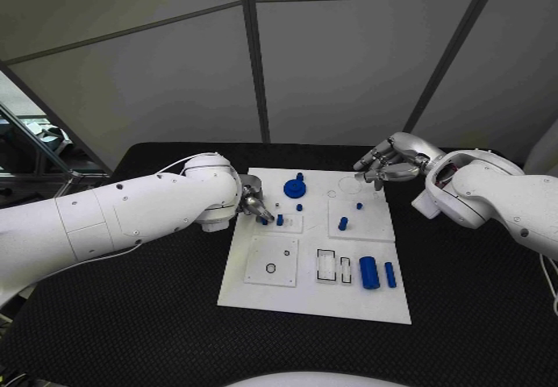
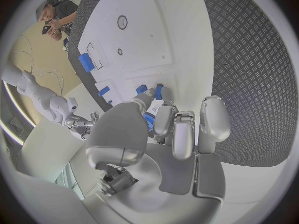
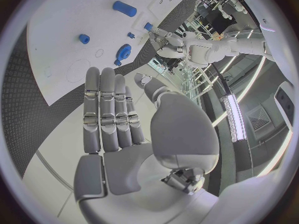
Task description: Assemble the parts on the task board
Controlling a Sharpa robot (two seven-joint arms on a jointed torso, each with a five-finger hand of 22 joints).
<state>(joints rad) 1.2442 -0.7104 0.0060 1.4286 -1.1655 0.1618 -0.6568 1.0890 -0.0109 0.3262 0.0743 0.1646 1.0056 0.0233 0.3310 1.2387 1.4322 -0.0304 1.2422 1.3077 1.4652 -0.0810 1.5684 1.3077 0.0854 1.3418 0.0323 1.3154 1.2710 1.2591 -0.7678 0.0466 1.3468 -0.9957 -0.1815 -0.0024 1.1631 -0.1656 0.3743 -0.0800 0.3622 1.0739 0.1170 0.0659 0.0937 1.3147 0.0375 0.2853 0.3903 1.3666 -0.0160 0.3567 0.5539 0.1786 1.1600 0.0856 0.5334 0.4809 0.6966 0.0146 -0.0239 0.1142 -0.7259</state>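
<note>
The white task board (image 1: 262, 290) lies in the middle of the black table. My left hand (image 1: 254, 205) is low over its far left part, fingers curled. In the left wrist view the thumb and a finger are at one of two short blue pegs (image 2: 159, 91) on the board. A blue gear (image 1: 295, 189) sits at the board's far edge. My right hand (image 1: 389, 165) hovers above the far right corner, fingers straight and holding nothing; the right wrist view has the gear beyond the fingers.
A thick blue cylinder (image 1: 368, 272) and a thinner one (image 1: 389, 275) lie at the board's near right, beside two narrow rectangular slots (image 1: 326, 266). Small blue pegs (image 1: 343, 223) stand mid-board. A square plate with a round hole (image 1: 271, 267) sits at near left. Black matting surrounds the board.
</note>
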